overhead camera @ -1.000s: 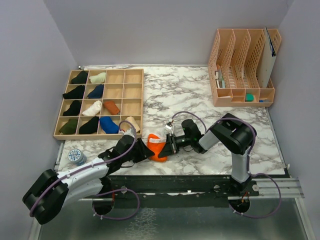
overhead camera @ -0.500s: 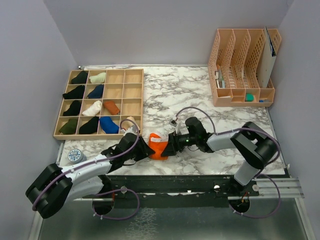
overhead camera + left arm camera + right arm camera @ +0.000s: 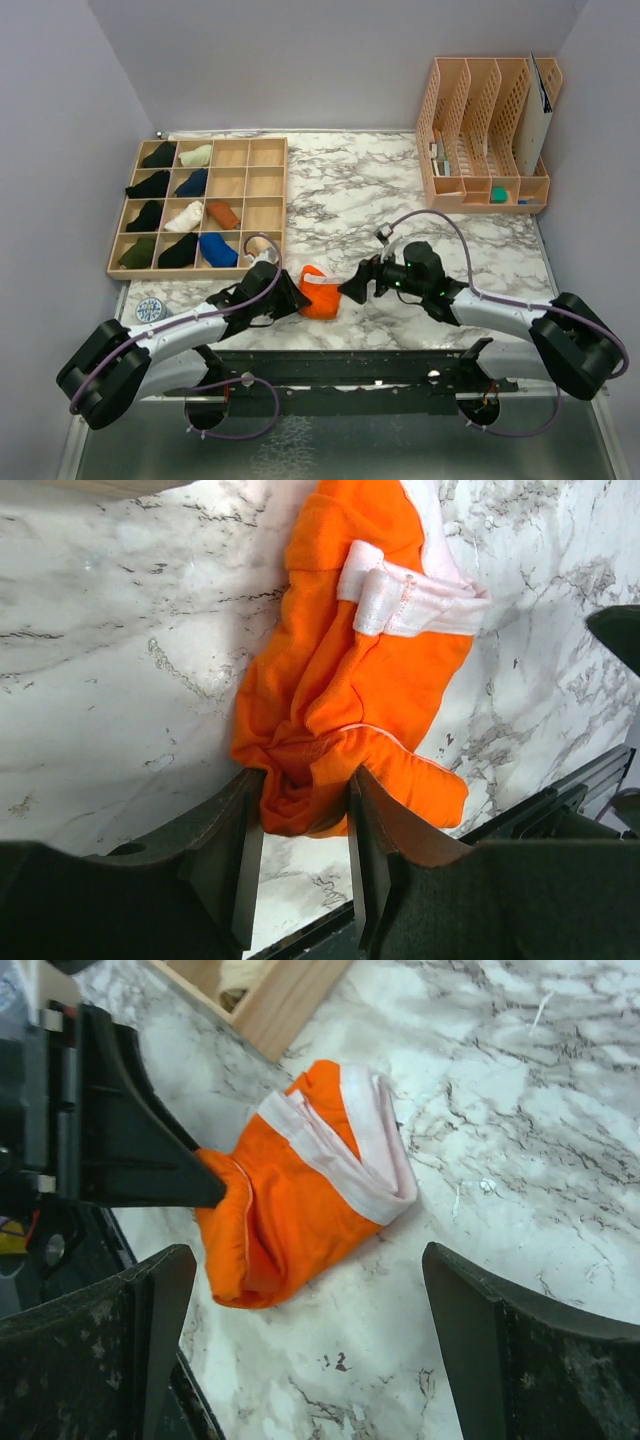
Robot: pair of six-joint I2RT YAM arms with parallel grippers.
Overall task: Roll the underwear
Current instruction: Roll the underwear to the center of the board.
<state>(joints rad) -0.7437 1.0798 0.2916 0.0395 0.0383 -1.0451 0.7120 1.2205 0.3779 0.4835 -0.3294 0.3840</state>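
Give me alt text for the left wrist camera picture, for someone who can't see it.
The left gripper pinches the near edge of crumpled orange underwear lying on a marble table. The white waistband is bunched at the far end.

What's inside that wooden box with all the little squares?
Rolled cloth bundles in the wooden box: black, dark green, navy, blue, white, pale ones and a rust-brown roll. Several right-hand cells are bare. A cable crosses the nearest corner cell, partly covering a cream bundle.
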